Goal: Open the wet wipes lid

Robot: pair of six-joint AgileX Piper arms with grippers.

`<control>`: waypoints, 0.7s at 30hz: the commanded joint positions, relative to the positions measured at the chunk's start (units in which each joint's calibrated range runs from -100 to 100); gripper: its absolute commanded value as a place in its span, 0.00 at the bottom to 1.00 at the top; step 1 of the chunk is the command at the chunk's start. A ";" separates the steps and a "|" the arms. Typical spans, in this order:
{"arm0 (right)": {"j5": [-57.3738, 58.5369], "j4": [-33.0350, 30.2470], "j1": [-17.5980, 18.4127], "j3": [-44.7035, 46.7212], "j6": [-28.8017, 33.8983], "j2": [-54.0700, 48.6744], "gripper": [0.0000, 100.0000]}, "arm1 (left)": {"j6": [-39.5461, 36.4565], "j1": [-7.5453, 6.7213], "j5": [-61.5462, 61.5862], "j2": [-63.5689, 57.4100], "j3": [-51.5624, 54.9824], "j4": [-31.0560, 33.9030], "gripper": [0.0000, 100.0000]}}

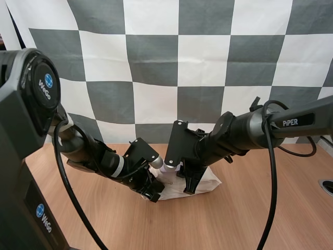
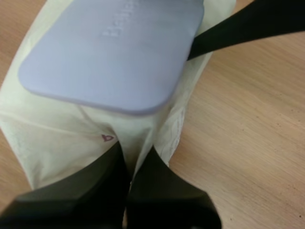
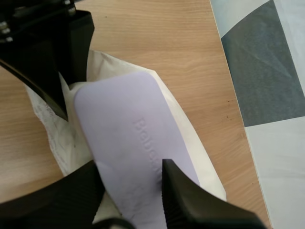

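Currently the cream soft-film pack of wet wipes point(image 1: 207, 183) is seen lying flat on the light wooden table point(image 1: 250, 219), near the middle, between the two arms. Its flat lilac rigid-plastic lid point(image 2: 109, 52) is located on the top face and covers most of it. Embossed lettering is seen across the lid but cannot be read. In the left wrist view a shadow line is seen under the lid's near edge; whether that edge is raised off the film cannot be told.

Right gripper point(image 3: 128, 164): placed over one short end of the pack, fingers held apart, ribbed inner faces turned to each other. The lid's end is seen in the gap between them, and one finger overlaps the lid's surface. In the left wrist view one of its black fingers is seen meeting the lid's side edge; over or under cannot be told.

Left gripper point(image 2: 138, 157): placed at the opposite short end, low to the table. Its fingers are drawn almost together, and a fold of the pack's cream film is pinched between the tips, just beside the lid's near edge. A small purple mark point(image 2: 108, 138) is printed on the film beside the tips.

In the high view both grippers are seen down at the pack, tips pointed down, the left one at its left end.
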 commanded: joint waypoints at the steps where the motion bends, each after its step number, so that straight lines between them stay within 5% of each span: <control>1: 0.25 0.03 0.01 -0.04 0.07 -0.17 0.55 | 0.93 0.00 -0.19 0.03 0.02 0.04 0.00; 5: 0.25 0.03 0.01 -0.04 0.07 -1.32 0.44 | 0.93 0.00 -0.19 0.03 0.02 0.04 0.00; 11: 0.25 0.03 0.01 -0.04 0.07 -3.19 0.00 | 0.93 0.00 -0.36 0.03 0.02 0.04 0.00; 21: 2.14 0.03 0.01 -0.04 0.27 -4.17 0.00 | 0.93 0.00 -3.10 0.03 0.02 0.04 0.00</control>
